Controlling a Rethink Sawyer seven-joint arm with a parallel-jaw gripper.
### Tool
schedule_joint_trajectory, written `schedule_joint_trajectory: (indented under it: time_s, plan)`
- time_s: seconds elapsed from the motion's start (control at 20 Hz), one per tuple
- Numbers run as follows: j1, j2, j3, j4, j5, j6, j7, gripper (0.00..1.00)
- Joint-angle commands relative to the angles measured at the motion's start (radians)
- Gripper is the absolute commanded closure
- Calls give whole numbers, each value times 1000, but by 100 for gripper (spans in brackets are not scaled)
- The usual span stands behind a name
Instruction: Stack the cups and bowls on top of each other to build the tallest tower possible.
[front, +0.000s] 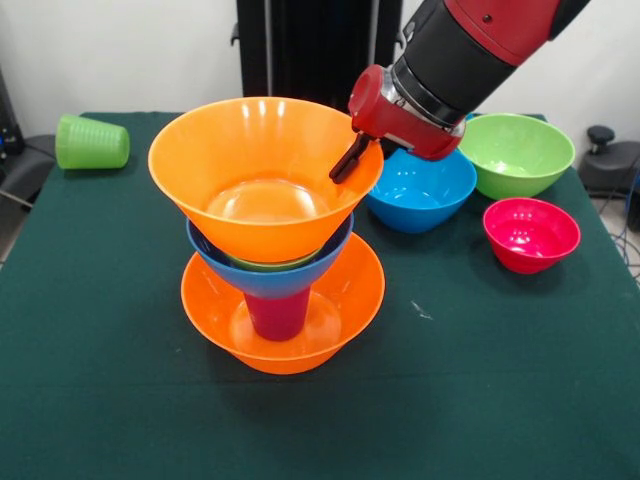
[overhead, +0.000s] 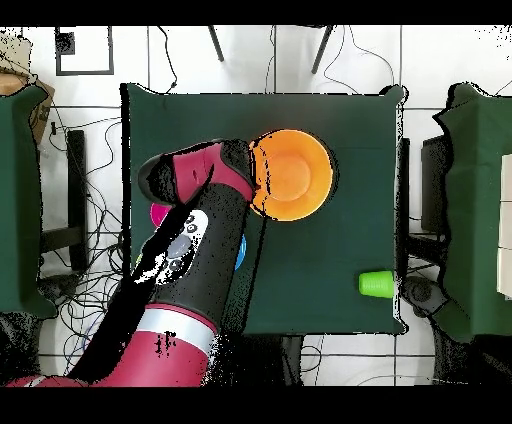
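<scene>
Tower: orange bowl, purple-magenta cup, blue bowl, top orange bowl; gripper clamped on its far-right rim.

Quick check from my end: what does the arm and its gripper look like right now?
The arm has glossy red shells around a fat black cylindrical section ringed with a silver band. It ends in a rounded red wrist housing carrying the gripper with slim black fingers. No cables show, but white and grey markings do, on the black section.
</scene>
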Motion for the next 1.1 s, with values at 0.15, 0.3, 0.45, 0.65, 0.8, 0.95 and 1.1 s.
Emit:
schedule_joint_trajectory:
  time_s: [0.15, 0.3, 0.45, 0.65, 0.8, 0.95, 1.1]
  plan:
    - [-8, 17, 68, 48, -33, -67, 101, 100]
    - [-7, 16, 68, 50, -34, -69, 100, 100]
    - [-7, 13, 69, 54, -35, -74, 97, 100]
    - [-5, 14, 69, 53, -35, -71, 97, 100]
    - [-6, 15, 71, 51, -36, -64, 91, 100]
    - [-8, 15, 73, 48, -34, -59, 87, 100]
    - [-7, 16, 73, 46, -34, -54, 86, 100]
